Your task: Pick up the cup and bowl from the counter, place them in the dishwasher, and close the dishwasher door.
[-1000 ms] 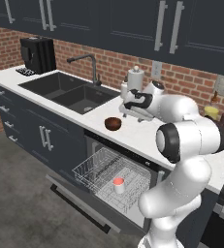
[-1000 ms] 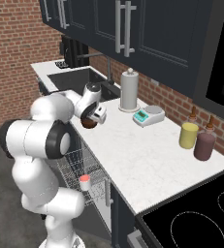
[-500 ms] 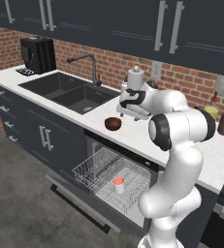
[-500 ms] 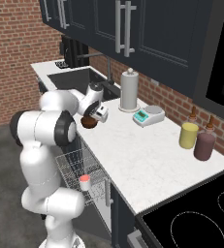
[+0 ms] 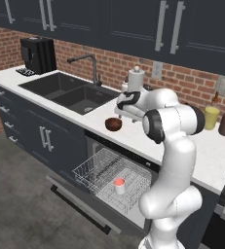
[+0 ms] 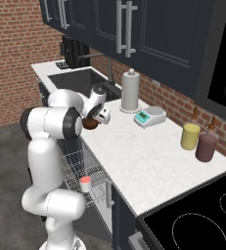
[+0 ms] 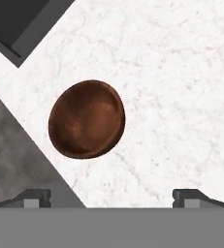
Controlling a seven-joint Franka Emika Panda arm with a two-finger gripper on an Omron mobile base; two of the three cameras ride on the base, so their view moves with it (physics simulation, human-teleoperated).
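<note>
My gripper point(image 7: 111, 196) hangs above the counter point(image 7: 181, 97) with its jaws spread wide — nothing between them. The bowl point(image 7: 87, 119) sits upright on the stone near the counter's front edge, just ahead of my fingertips. The cup point(image 5: 119, 186) stands in the dishwasher point(image 5: 109, 175) rack, over the lowered dishwasher door point(image 5: 80, 206).

A round dark brown wood-like bowl point(image 7: 87, 119) sits at centre on the white speckled stone-like table point(image 7: 181, 87). At lower centre, a small white cup with a red-pink inside point(image 5: 119, 186) stands among white wire dishwasher racks point(image 5: 104, 171).
</note>
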